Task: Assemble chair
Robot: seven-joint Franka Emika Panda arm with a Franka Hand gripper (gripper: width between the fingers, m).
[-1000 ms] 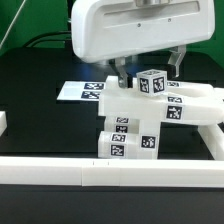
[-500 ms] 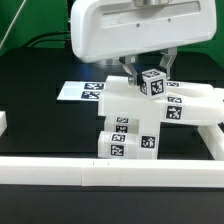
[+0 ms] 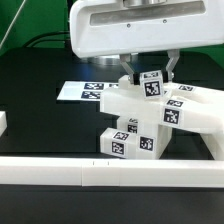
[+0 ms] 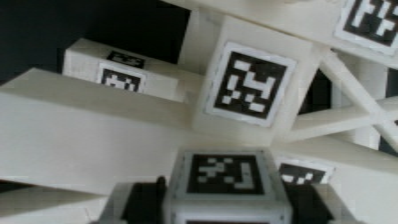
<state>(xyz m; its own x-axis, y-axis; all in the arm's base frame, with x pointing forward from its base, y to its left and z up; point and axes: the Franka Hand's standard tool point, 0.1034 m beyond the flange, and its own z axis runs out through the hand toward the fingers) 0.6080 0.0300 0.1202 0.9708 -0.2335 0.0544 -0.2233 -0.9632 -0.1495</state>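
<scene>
The half-built chair (image 3: 150, 115), a cluster of white tagged parts, sits on the black table (image 3: 40, 110) near its front edge, just behind the white rail (image 3: 60, 172) along that edge. A small tagged block (image 3: 151, 84) sits at its top, and the gripper (image 3: 150, 68) hangs over it with a finger on either side, jaws closed on the block. Behind the chair, the marker board (image 3: 80, 91) lies flat toward the table's middle.

The flat black bench (image 3: 40, 125) is carrying the white blocky plastic chair assembly (image 3: 140, 118), the thin flat white marker board (image 3: 82, 91), and long white border rails (image 3: 90, 171).
</scene>
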